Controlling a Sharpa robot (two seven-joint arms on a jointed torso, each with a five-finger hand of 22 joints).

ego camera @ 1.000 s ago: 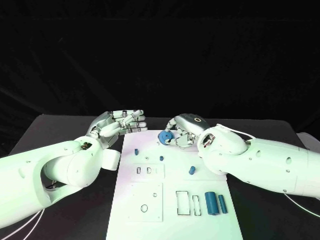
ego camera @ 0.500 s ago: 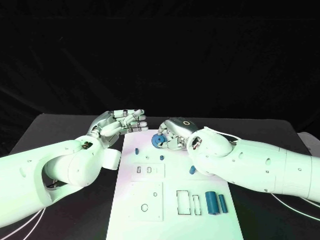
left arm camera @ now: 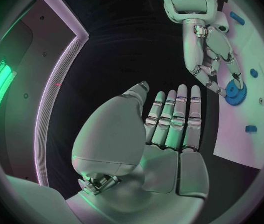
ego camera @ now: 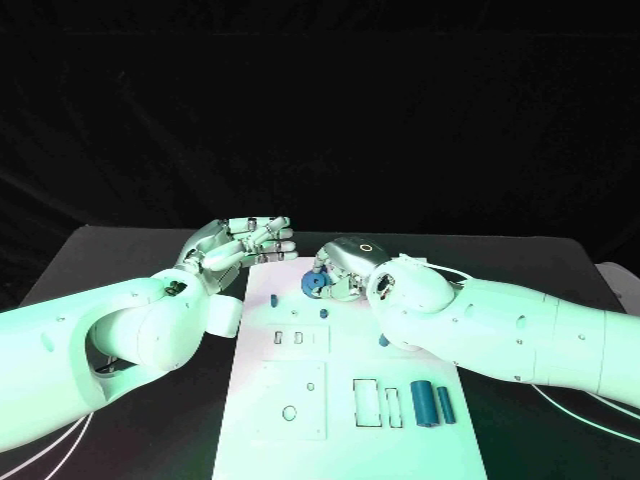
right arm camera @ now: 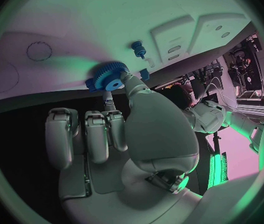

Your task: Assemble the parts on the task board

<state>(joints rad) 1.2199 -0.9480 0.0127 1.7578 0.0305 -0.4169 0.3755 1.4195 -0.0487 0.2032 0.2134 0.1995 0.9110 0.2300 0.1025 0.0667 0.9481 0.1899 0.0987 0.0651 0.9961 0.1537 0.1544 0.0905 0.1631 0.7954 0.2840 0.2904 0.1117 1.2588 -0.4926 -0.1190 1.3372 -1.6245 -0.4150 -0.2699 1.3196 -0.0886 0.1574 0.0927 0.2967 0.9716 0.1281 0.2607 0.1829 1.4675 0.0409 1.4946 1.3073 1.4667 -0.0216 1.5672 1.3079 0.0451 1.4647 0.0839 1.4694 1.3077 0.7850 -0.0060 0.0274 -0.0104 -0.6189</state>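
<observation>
White flat board (ego camera: pixel 352 440) lying lengthwise down centre of black worktop (ego camera: pixel 118 260), matte, with rectangular cutouts and small holes. Right hand (ego camera: pixel 346 266) at upper centre of head frame, fingers pinching blue gear (ego camera: pixel 314 284) at far end of board. Gear toothed, round, blue hub in middle; teeth clear in right wrist view (right arm camera: pixel 106 77), barely readable from head. Right wrist view also giving thumb tip pressed on gear hub and another fingertip under it, remaining fingers (right arm camera: pixel 96 134) curled down side by side. Left wrist view catching same grip from opposite side: right hand (left arm camera: pixel 208 50) reaching in at upper right of circle, fingertips on gear (left arm camera: pixel 235 91) over board edge.

Left hand (ego camera: pixel 241 243) at upper left of centre in head frame, just beside board's far left corner, holding nothing. In left wrist view fingers (left arm camera: pixel 177 115) straight and packed together, thumb alongside, smooth silver shells, palm open; head view showing them more bent. Not gripping anything.

Small blue peg (ego camera: pixel 274 299) standing on board near left edge, another blue piece (ego camera: pixel 323 315) just right of it. Short blue peg (right arm camera: pixel 137 48) upright next to gear in right wrist view. Two blue cylinders (ego camera: pixel 423 404) lying side by side at lower right of board, next to narrow slots, smooth and glossy. Small blue piece (ego camera: pixel 384 340) partly hidden by right forearm.
</observation>
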